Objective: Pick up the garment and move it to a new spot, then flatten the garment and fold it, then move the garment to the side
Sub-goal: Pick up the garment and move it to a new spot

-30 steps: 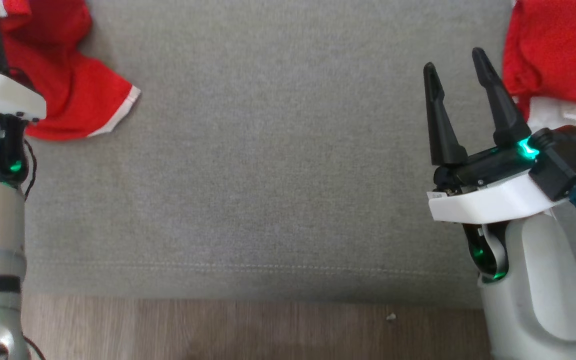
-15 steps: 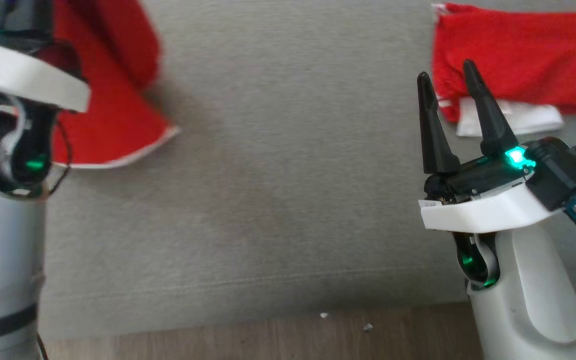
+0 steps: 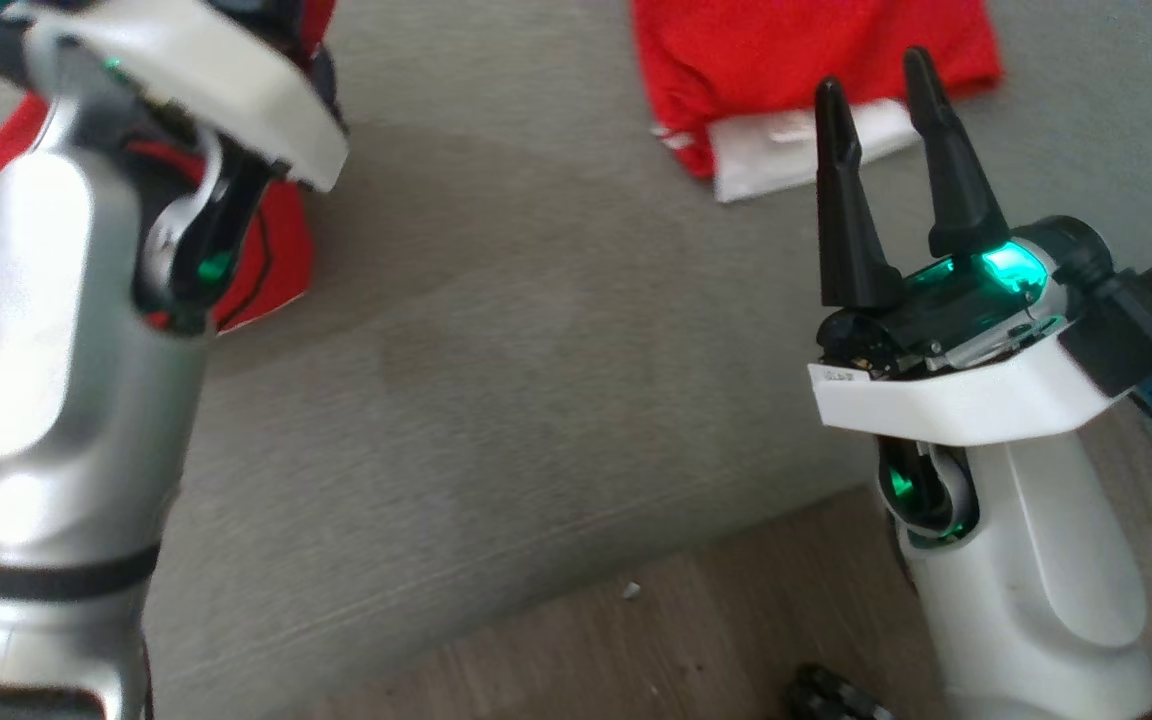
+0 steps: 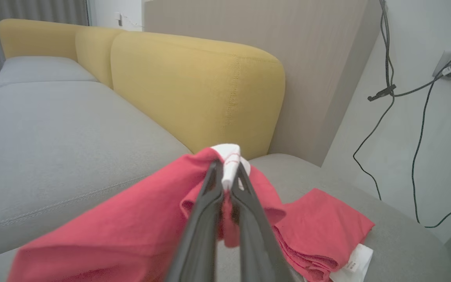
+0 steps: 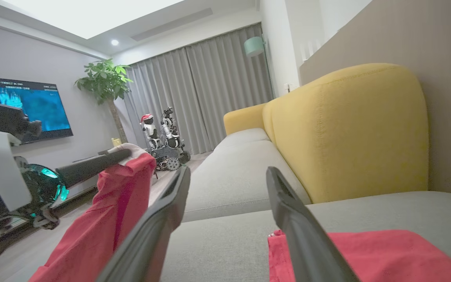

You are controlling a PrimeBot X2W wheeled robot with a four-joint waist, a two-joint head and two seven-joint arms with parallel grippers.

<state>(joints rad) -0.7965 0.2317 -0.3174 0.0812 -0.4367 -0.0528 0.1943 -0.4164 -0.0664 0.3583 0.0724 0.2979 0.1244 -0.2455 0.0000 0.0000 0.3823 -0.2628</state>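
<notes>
A red garment (image 4: 123,231) with a white trim hangs from my left gripper (image 4: 227,172), which is shut on its white-edged corner above the grey sofa seat (image 4: 61,133). In the head view my left forearm (image 3: 46,330) covers most of that garment (image 3: 281,250) at the left. The right wrist view has my left gripper's fingers (image 5: 92,166) holding the cloth (image 5: 119,211) up at the left. My right gripper (image 3: 871,75) stands open over the seat, nothing between its fingers (image 5: 170,199).
A second red garment (image 3: 796,50), folded, with a white part, lies on the seat (image 3: 536,350) just beyond my right gripper. Yellow backrest (image 4: 198,86) behind. Wood floor (image 3: 696,640) along the sofa's front edge. Cables (image 4: 386,90) hang on the wall.
The head camera has turned, so the whole picture shifted left. My left arm has risen nearer the camera with the red garment in its grip. The right gripper stays open.
</notes>
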